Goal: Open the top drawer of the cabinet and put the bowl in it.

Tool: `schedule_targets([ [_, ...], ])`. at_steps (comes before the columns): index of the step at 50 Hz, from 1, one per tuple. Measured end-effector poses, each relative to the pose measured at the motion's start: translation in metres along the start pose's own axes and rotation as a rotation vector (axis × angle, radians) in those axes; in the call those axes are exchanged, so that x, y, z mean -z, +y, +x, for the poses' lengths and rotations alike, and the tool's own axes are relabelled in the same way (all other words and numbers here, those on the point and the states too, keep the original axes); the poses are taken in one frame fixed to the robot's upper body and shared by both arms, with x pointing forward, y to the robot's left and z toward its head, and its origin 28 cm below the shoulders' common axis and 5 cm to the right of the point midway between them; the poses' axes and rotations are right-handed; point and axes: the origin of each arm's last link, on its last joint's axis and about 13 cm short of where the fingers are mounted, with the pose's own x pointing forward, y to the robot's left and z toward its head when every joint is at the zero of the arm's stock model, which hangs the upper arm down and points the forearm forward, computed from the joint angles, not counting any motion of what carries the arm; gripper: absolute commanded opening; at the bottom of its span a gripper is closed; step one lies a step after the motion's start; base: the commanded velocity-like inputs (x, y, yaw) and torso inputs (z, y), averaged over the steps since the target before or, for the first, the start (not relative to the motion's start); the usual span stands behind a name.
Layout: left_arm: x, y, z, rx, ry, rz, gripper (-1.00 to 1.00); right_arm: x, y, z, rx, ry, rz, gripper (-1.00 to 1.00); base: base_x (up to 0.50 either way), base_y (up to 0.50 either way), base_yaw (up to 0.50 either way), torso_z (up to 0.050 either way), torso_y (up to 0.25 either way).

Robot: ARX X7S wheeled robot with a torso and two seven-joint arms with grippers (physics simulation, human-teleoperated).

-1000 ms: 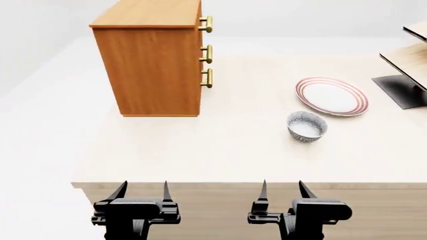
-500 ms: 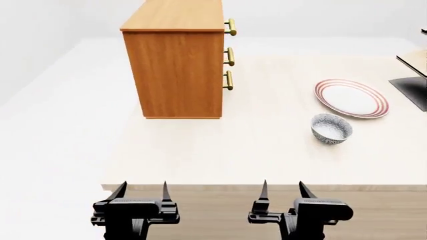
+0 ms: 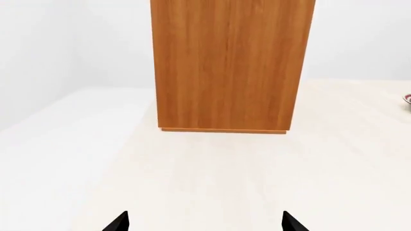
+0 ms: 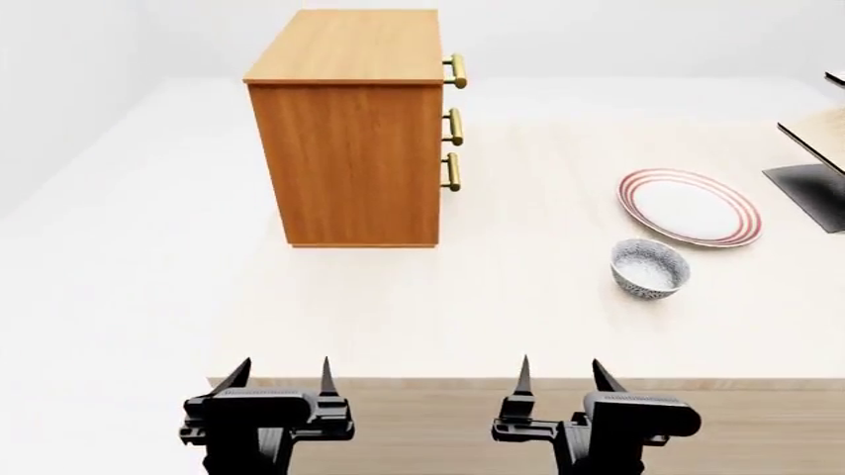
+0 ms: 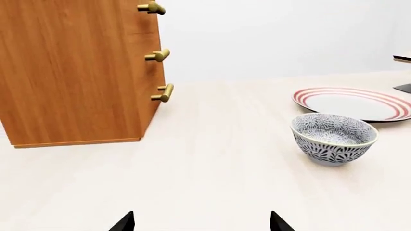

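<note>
Now both my claws wait wide open, holding nothing.
My left claw (image 4: pixel 280 372) and right claw (image 4: pixel 559 370) hang at the near edge of the counter (image 4: pixel 528 297). The cabinet (image 4: pixel 354 148) stands far on the left, its top drawer (image 4: pixel 454 70) shut. The bowl (image 4: pixel 648 267) sits upright just beside the plate (image 4: pixel 690 208).

A pale wooden table (image 4: pixel 396 307) stands amid plain white walls.
</note>
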Motion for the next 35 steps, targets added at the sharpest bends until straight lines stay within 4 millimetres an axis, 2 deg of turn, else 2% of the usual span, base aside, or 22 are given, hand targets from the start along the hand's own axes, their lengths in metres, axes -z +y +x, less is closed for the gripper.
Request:
schedule_targets([
  [13, -0.001, 0.001, 0.001, -0.002, 0.001, -0.001, 1.0, 0.0, 0.0, 0.0, 0.001, 0.004, 0.006, 1.0, 0.0, 0.0, 0.0, 0.05, 0.0],
  [17, -0.002, 0.001, 0.002, -0.008, -0.014, 0.008, 1.0, 0.001, 0.0, 0.0, 0.001, 0.004, 0.007, 1.0, 0.0, 0.0, 0.0, 0.006, 0.0],
  [20, -0.006, 0.006, 0.01, -0.036, -0.029, 0.012, 1.0, 0.0, -0.001, 0.0, 0.002, 0.004, 0.009, 1.0, 0.0, 0.0, 0.0, 0.0, 0.0],
  [24, -0.017, 0.023, 0.038, -0.13, -0.061, 0.028, 1.0, -0.001, -0.002, 0.0, 0.004, 0.001, 0.013, 1.0, 0.0, 0.0, 0.0, 0.0, 0.0],
  [30, -0.047, 0.062, 0.102, -0.326, -0.113, 0.069, 1.0, -0.006, -0.003, 0.0, 0.009, -0.012, 0.017, 1.0, 0.0, 0.0, 0.0, 0.0, 0.0],
  [35, -0.079, 0.092, 0.146, -0.48, -0.129, 0.093, 1.0, -0.026, -0.005, 0.004, 0.012, -0.054, 0.009, 1.0, 0.0, 0.0, 0.0, 0.0, 0.0],
])
